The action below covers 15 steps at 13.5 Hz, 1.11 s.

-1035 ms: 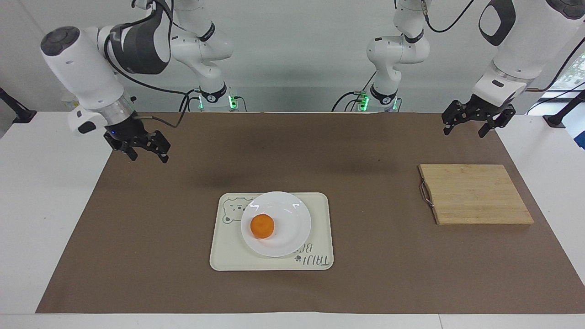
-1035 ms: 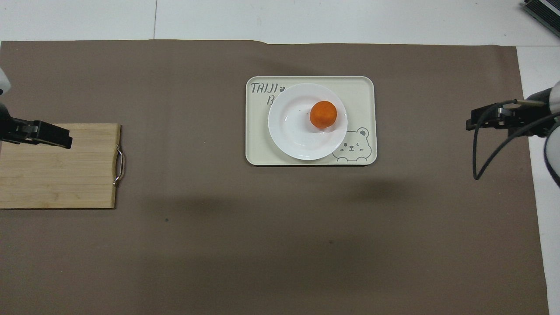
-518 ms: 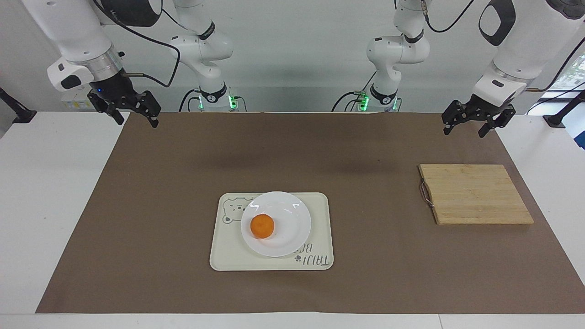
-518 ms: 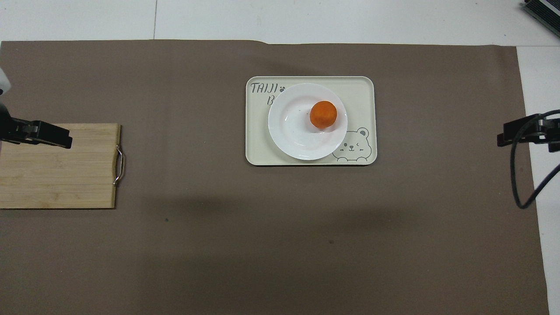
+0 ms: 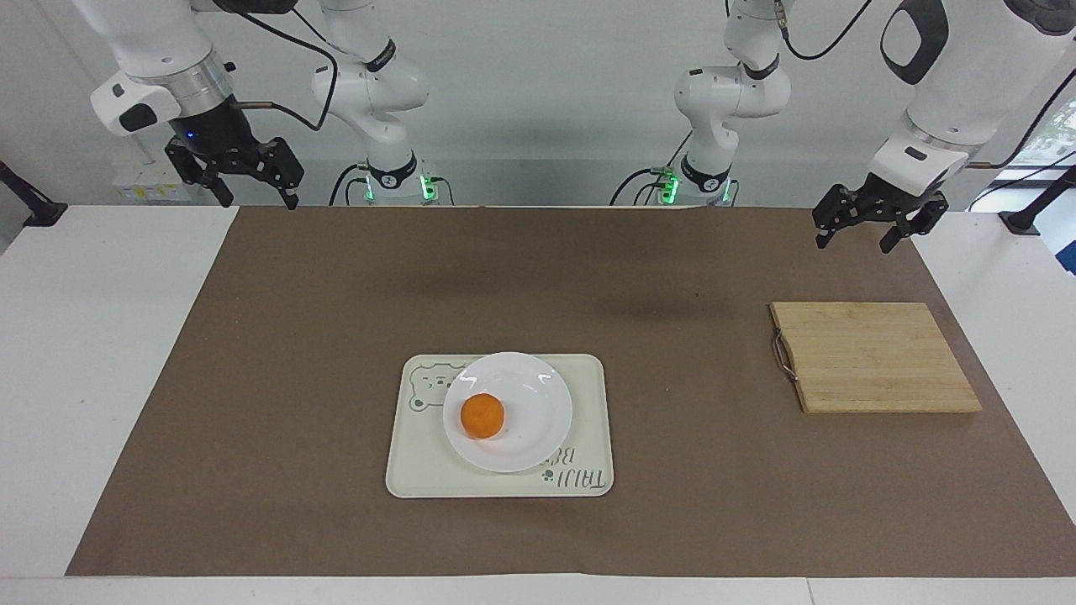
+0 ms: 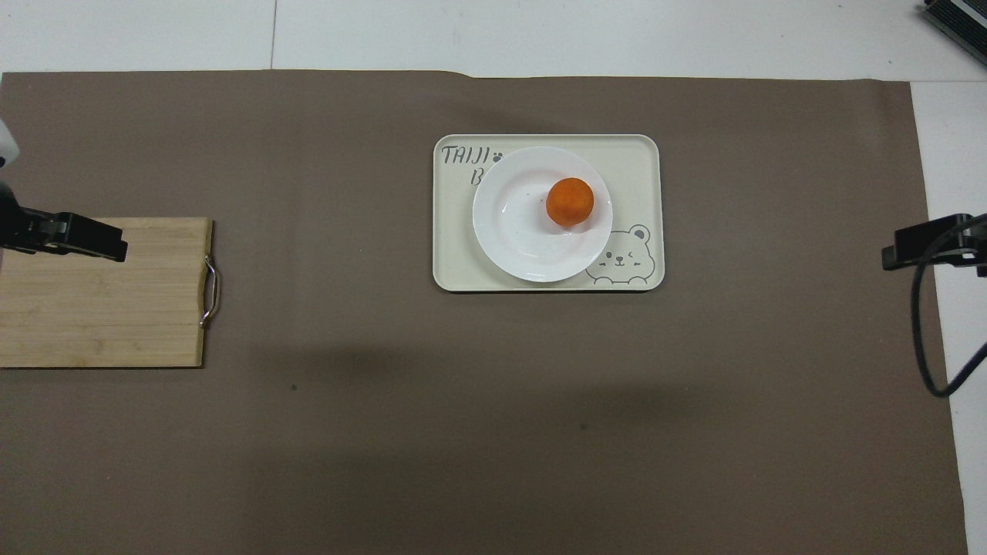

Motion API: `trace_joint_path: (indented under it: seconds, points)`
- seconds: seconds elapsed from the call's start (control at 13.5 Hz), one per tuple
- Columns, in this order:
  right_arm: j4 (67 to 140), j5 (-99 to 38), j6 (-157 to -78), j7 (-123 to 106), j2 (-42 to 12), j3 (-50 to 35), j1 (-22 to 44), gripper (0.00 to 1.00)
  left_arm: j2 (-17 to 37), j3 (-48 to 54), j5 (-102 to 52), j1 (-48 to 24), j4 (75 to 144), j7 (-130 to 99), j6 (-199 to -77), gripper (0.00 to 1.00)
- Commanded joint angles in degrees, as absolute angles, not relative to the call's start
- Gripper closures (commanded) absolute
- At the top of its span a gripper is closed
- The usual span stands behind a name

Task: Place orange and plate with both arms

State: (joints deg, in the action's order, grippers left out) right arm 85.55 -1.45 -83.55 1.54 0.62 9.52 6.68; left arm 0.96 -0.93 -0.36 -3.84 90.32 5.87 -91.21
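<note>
The orange (image 5: pixel 482 415) (image 6: pixel 570 201) sits on the white plate (image 5: pixel 530 395) (image 6: pixel 517 231), toward the right arm's side of it. The plate rests on a cream tray with a bear drawing (image 5: pixel 588 378) (image 6: pixel 640 162) in the middle of the brown mat. My right gripper (image 5: pixel 258 195) (image 6: pixel 898 250) is open and empty, raised over the mat's edge at the right arm's end. My left gripper (image 5: pixel 851 238) (image 6: pixel 116 247) is open and empty, raised over the wooden cutting board (image 5: pixel 874 357) (image 6: pixel 100 308). Both grippers are far from the plate.
The wooden cutting board with a metal handle (image 5: pixel 782 353) lies at the left arm's end of the table. A brown mat (image 5: pixel 336 294) covers most of the white table. A black cable (image 6: pixel 921 339) hangs from the right arm.
My right gripper has risen and drawn back from over the mat to the table's edge near the robots. The left arm, plate and orange have not moved.
</note>
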Motion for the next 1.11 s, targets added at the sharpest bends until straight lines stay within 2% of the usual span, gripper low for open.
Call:
trace_joint_path:
  seconds: [0.0, 0.37, 0.81, 1.04]
  points:
    - [91.8, -0.1, -84.7, 0.1, 5.1, 9.2, 6.8, 0.0, 1.4, -0.8, 0.7, -3.7, 89.3, 6.4, -89.9, 0.0]
    - [91.3, -0.1, -84.8, -0.1, 4.7, 5.9, 3.5, 0.0, 1.4, -0.8, 0.7, -3.7, 89.3, 6.4, -89.9, 0.0]
    - [91.1, 0.0, -85.2, -0.1, 4.7, 5.7, 3.8, 0.0, 1.4, -0.8, 0.7, -3.7, 89.3, 6.4, -89.9, 0.0]
    - [90.7, 4.4, -87.4, -0.4, 4.4, 5.8, 5.4, 0.0, 1.4, -0.8, 0.7, -3.7, 89.3, 6.4, -89.9, 0.0]
